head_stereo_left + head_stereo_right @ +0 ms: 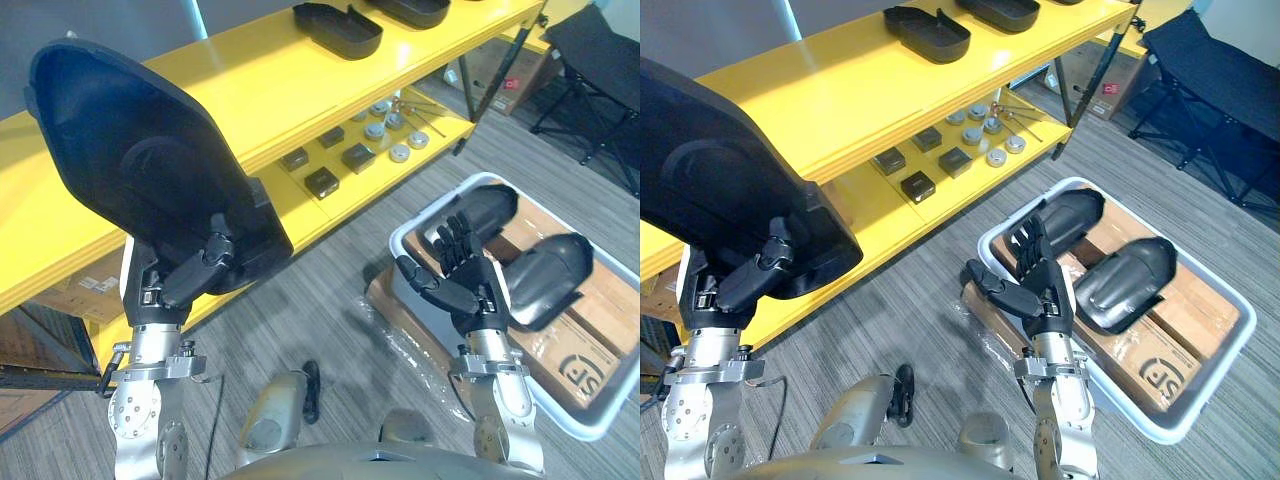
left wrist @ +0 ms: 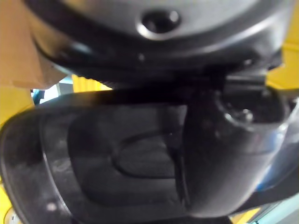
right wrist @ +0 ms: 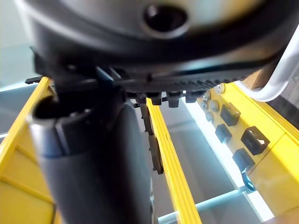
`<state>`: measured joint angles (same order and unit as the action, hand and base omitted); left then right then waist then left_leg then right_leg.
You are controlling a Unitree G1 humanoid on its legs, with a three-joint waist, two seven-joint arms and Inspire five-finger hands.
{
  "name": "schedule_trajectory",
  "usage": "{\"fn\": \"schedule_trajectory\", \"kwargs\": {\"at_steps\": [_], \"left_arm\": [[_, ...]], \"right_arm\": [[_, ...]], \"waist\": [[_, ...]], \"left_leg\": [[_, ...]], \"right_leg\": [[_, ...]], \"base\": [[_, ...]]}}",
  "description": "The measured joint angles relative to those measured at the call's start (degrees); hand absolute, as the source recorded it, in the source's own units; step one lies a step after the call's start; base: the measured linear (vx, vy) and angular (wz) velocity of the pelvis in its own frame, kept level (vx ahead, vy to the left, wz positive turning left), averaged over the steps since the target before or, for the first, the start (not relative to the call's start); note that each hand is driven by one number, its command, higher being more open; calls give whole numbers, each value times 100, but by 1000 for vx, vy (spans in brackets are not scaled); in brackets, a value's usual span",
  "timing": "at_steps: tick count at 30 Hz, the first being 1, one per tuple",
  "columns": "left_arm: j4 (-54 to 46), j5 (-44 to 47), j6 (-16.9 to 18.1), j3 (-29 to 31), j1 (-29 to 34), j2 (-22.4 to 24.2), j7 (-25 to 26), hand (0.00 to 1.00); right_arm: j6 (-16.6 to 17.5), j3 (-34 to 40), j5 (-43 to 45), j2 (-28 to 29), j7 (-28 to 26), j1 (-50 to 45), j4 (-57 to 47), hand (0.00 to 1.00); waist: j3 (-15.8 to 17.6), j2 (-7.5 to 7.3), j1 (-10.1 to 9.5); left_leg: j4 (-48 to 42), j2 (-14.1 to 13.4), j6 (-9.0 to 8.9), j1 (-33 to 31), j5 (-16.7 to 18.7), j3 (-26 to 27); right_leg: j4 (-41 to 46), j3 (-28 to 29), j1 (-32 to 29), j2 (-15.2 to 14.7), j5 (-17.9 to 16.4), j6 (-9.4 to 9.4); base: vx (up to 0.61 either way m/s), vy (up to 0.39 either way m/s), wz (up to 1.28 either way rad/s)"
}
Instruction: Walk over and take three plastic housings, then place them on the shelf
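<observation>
My left hand (image 1: 190, 275) is shut on a large black plastic housing (image 1: 140, 160), holding it upright and tilted in front of the yellow shelf (image 1: 300, 95). In the left wrist view the housing's hollow inside (image 2: 126, 163) lies just past my thumb (image 2: 224, 158). Three more black housings (image 1: 340, 30) lie on the shelf's top board at the far end. My right hand (image 1: 460, 270) stands open, fingers pointing forward, over the near edge of a white bin (image 1: 580, 415) on the floor. That bin holds two black housings (image 1: 550, 275).
The shelf's lower board carries several small dark blocks (image 1: 322, 181) and grey round parts (image 1: 400, 152). Cardboard (image 1: 590, 350) lines the bin. A black folding stand (image 1: 600, 60) is at the far right. Grey striped carpet (image 1: 330, 310) lies between shelf and bin.
</observation>
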<state>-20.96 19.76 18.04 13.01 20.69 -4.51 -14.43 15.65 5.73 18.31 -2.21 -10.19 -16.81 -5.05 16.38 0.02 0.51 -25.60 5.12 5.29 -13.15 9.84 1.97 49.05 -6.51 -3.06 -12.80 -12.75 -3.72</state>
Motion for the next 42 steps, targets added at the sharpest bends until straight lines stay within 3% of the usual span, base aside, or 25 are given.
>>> {"fn": "schedule_trajectory", "kwargs": {"at_steps": [1,3,5,8,11,14,15,16,17,19,20,22,23,24,25,26,28,34,42], "left_arm": [[-1,1,-3,8,12,5,-5,0],[-4,17,-3,107,54,16,-6,0],[-5,28,-3,133,56,16,-3,0],[-5,21,-2,-30,46,17,2,0],[-39,15,0,-356,88,17,6,0],[-265,15,1,-482,215,11,25,0],[-364,14,14,-487,267,17,76,0],[-354,14,34,-497,272,95,95,0],[-354,14,35,-515,330,164,141,0],[-338,5,35,-519,436,225,190,0],[-244,7,35,-514,426,258,191,0],[-47,-18,36,-488,419,241,191,0],[76,-56,36,-523,374,242,177,0],[167,-106,38,-559,299,242,136,0],[280,-168,42,-600,208,239,96,0],[365,-212,39,-603,114,232,76,0],[363,-212,39,-603,-90,188,66,0],[361,-222,35,-653,-251,-12,-98,0],[356,-227,19,-790,-275,-11,-211,0]], "right_arm": [[7,1,1,1,18,-16,-2,100],[96,6,2,26,16,-1,-6,100],[150,74,2,26,-47,-5,-22,100],[263,285,6,21,-118,-133,-48,100],[277,303,12,17,-221,-659,-543,100],[284,202,14,-107,-449,-754,-1045,100],[298,160,24,-199,-512,-701,-1170,100],[314,165,73,-291,-573,-637,-1156,100],[314,145,148,-382,-633,-489,-1141,100],[318,158,245,-485,-682,-409,-1141,100],[318,219,265,-537,-666,-361,-1065,100],[330,350,270,-529,-583,-244,-784,100],[388,534,294,-527,-520,-216,-643,100],[414,726,296,-524,-455,-229,-577,100],[444,909,298,-514,-384,-268,-499,100],[453,1049,296,-464,-283,-248,-361,100],[453,1143,277,-429,-141,-250,-337,100],[454,1147,213,-125,-77,-216,-359,100],[453,1157,3,-1,3,-271,-365,100]], "waist": [[-1,-2,-19],[2,42,-42],[-24,87,-40],[-56,193,7],[-115,126,137],[-377,-119,94],[-478,-209,78],[-492,-82,76],[-559,28,73],[-557,63,-19],[-493,92,-41],[-502,41,-76],[-548,46,-16],[-581,137,19],[-624,207,63],[-660,220,146],[-634,154,206],[-740,-29,285],[-761,-28,317]], "left_leg": [[69,10,29,97,14,-37],[333,9,57,495,30,-159],[494,3,73,684,39,-211],[703,7,52,1064,81,-417],[693,167,-71,1392,153,-734],[575,265,-328,1568,452,-846],[371,200,-373,1553,752,-732],[234,-59,-354,1535,1007,-486],[-34,-400,-412,1462,1166,-139],[-694,-600,-484,1328,1100,32],[-1506,-776,-534,985,1150,125],[-1259,-1064,-524,903,1245,393],[-653,-1270,-626,820,1138,584],[-155,-1384,-725,790,709,726],[139,-1353,-789,861,158,853],[445,-1113,-704,987,29,886],[803,-879,-584,1047,-133,965],[1489,-796,-584,1559,-274,1189],[1912,-754,-592,1669,-523,1273]], "right_leg": [[5,26,-68,34,-128,114],[-770,34,-277,280,-480,389],[-1355,71,-519,485,-490,419],[-2283,417,-1025,880,-219,782],[-2608,541,-1065,804,153,747],[-2671,434,-767,640,539,647],[-2799,272,-477,554,691,745],[-2821,117,-389,684,674,741],[-2822,-82,-272,826,615,595],[-3041,-142,30,957,457,529],[-3308,-255,389,999,415,457],[-3546,-327,742,899,417,457],[-3636,-458,828,812,395,509],[-3626,-511,839,739,357,592],[-3597,-534,854,645,348,757],[-3595,-498,855,467,376,809],[-3715,-426,805,305,465,926],[-4097,-244,1041,284,766,935],[-4329,-198,1028,304,1005,928]], "base": [[272,121,23],[300,113,14],[264,90,17],[272,41,45],[305,-58,93],[398,-174,63],[243,-160,42],[311,-228,57],[191,-180,38],[186,-160,34],[177,-113,33],[147,-78,29],[135,4,34],[148,58,42],[232,197,35],[189,185,23],[165,155,8],[84,72,-17],[-23,22,-5]]}}
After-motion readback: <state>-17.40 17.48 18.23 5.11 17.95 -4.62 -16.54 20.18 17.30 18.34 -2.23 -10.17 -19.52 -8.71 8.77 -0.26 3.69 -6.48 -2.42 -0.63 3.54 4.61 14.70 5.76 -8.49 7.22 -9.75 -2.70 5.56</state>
